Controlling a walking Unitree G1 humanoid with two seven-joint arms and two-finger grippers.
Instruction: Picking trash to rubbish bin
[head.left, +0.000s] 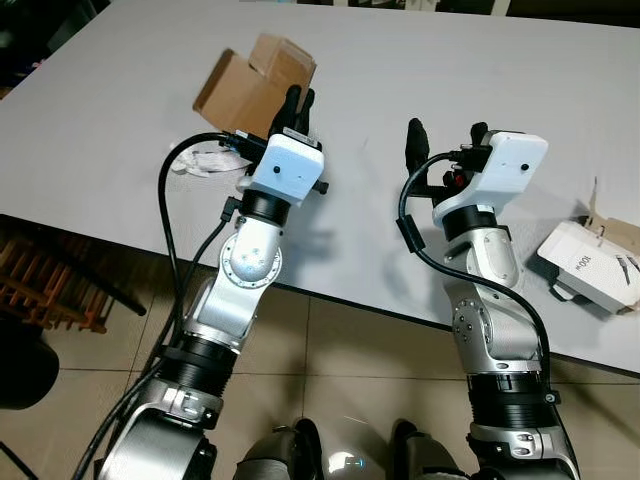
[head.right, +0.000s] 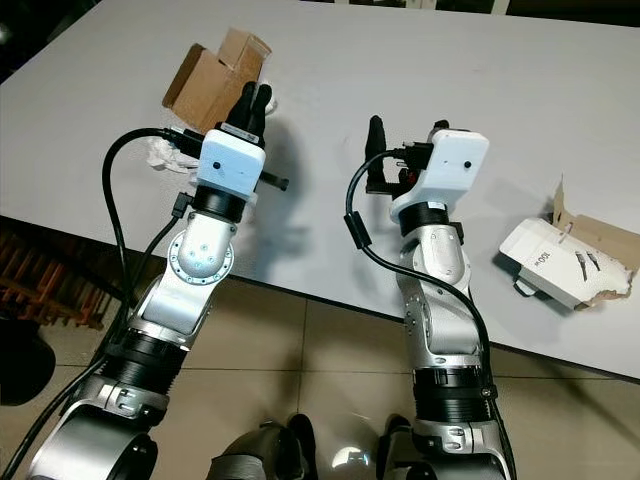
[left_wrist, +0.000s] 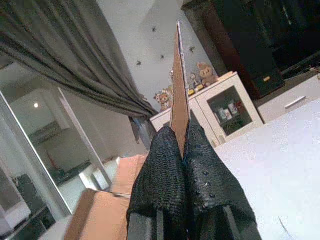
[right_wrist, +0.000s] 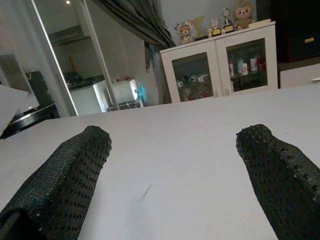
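**Left gripper clamps cardboard box**

Left gripper (head.left: 298, 98) pinches a flap of the one brown cardboard box (head.left: 250, 80), at 11 o'clock above the white table (head.left: 450, 60). Right gripper (head.left: 445, 130) hovers spread wide. One torn white carton (head.left: 590, 265) lies at 3 o'clock; crumpled wrapper (head.left: 205, 160) at 10.

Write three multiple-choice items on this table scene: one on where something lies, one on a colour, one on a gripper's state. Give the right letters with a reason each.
1. Where does the white carton lie?
A. on the floor
B. on the table, to the right of the right arm
C. on the brown box

2. What colour is the cardboard box held by the left gripper?
A. brown
B. blue
C. green

3. How is the right gripper?
A. shut on a cup
B. shut on a flap
C. open, holding nothing

Answers: B, it lies near the table's right edge; A, plain brown cardboard; C, the right wrist view shows its fingers apart over bare tabletop.
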